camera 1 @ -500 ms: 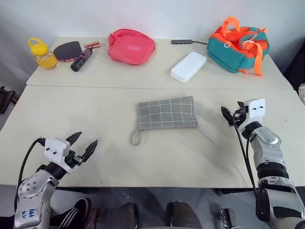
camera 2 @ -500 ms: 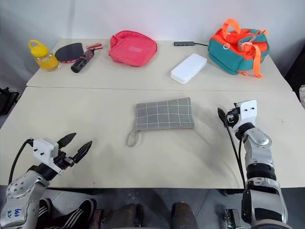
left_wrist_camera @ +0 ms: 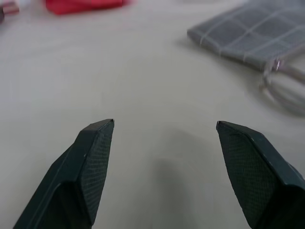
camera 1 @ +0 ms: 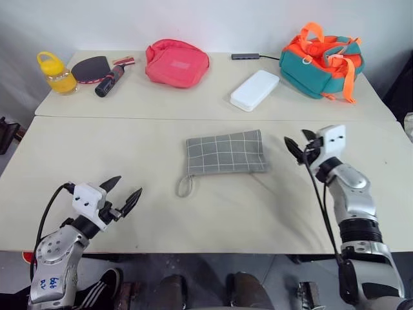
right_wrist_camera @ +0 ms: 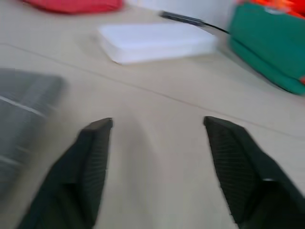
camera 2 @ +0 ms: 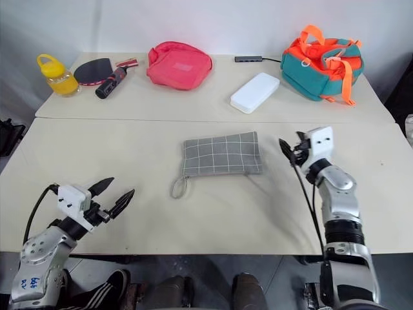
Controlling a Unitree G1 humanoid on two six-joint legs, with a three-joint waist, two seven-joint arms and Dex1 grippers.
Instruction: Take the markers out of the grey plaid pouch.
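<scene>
While the flat grey plaid fabric pouch (camera 1: 226,152) with thin white grid lines lies closed at the middle of the pale counter (camera 1: 148,223), both robot hands hover over the counter with nothing in them. Nearer than the pouch and well off to its left, the left hand (camera 1: 124,195) points forward, its two black fingers (left_wrist_camera: 93,160) spread wide apart and empty. The pouch's small grey wrist loop (camera 1: 185,185) trails from its near left corner toward that side. Just to the pouch's right, level with it and close to its right edge without touching, the right hand (camera 1: 298,143) points toward the pouch with its fingers (right_wrist_camera: 90,162) also apart. The markers cannot be seen; the pouch shows only its outer cloth. Beyond the pouch, a white rectangular case (camera 1: 255,90) rests to its far right. Farther still sit a pink-red soft bag (camera 1: 176,62) and a teal and orange bag (camera 1: 321,60). At the far left are a thick black cylinder with a red end (camera 1: 109,81), a dark paddle (camera 1: 89,67) and a yellow bottle (camera 1: 54,72).
</scene>
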